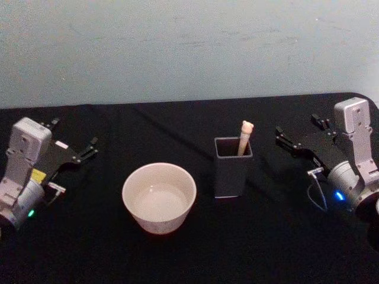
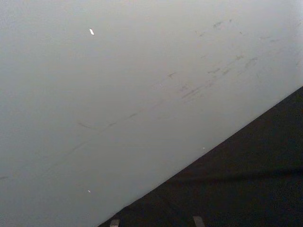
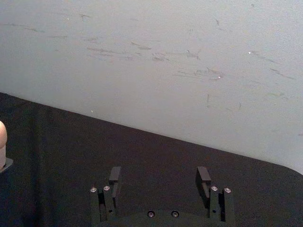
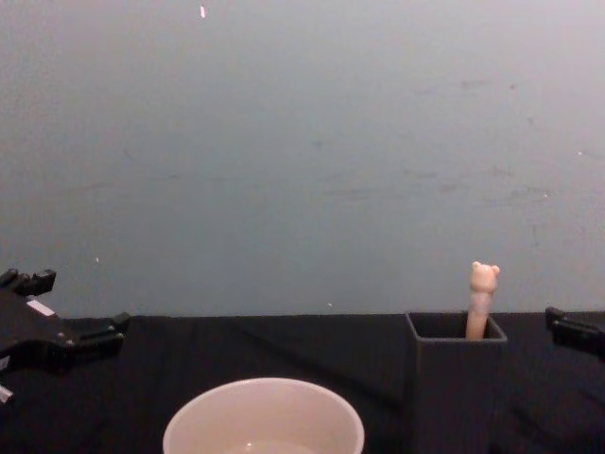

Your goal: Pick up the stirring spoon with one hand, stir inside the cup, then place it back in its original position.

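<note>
The stirring spoon (image 1: 244, 138) stands in a dark grey square holder (image 1: 232, 171); only its beige handle with the bear head (image 4: 483, 301) sticks out, and its bowl is hidden inside. The bear head (image 3: 2, 141) also shows at the edge of the right wrist view. The cream-white cup (image 1: 155, 222) sits left of the holder on the black table, its inside pale (image 4: 265, 407). My right gripper (image 1: 296, 125) hovers open to the right of the holder, nothing between its fingers (image 3: 115, 175). My left gripper (image 1: 76, 134) rests open at the far left, away from the cup.
A black cloth covers the table (image 1: 266, 248), and a pale scuffed wall (image 1: 189, 47) rises behind its back edge. Open table lies between cup and left arm, and in front of both objects.
</note>
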Robot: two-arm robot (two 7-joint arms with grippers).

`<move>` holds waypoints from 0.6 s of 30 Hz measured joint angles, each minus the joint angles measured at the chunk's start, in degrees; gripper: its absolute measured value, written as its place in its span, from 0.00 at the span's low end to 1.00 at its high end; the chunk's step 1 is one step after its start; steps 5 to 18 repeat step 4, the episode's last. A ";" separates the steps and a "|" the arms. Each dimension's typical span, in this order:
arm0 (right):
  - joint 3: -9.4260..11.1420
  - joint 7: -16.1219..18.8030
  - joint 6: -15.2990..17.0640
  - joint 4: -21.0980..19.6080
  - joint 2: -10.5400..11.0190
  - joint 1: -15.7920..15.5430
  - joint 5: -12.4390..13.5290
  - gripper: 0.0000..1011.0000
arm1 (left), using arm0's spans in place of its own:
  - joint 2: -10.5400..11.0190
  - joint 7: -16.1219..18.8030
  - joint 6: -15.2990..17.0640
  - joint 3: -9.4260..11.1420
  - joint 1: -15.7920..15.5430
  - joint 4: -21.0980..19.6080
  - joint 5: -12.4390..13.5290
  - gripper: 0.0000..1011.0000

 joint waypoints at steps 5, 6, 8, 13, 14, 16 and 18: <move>0.00 0.00 0.00 0.00 0.00 0.00 0.01 0.99 | 0.00 0.00 0.00 0.00 0.00 0.00 0.00 0.99; 0.00 0.00 0.00 0.00 0.00 0.00 0.01 0.99 | 0.00 0.00 0.00 0.00 0.00 0.00 0.00 0.99; 0.00 0.00 0.00 0.00 0.00 0.00 0.01 0.99 | 0.00 0.00 0.00 0.00 0.00 0.00 0.00 0.99; 0.00 0.00 0.00 0.00 0.00 0.00 0.01 0.99 | 0.00 0.00 0.00 0.00 0.00 0.00 0.00 0.99; 0.00 0.00 0.00 0.00 0.00 0.00 0.01 0.99 | 0.00 0.00 0.00 0.00 0.00 0.00 0.00 0.99; 0.00 0.00 0.00 0.00 0.00 0.00 0.01 0.99 | 0.00 0.00 0.00 0.00 0.00 0.00 0.00 0.99; 0.00 0.00 0.00 0.00 0.00 0.00 0.01 0.99 | 0.00 0.00 0.00 0.00 0.00 0.00 0.00 0.99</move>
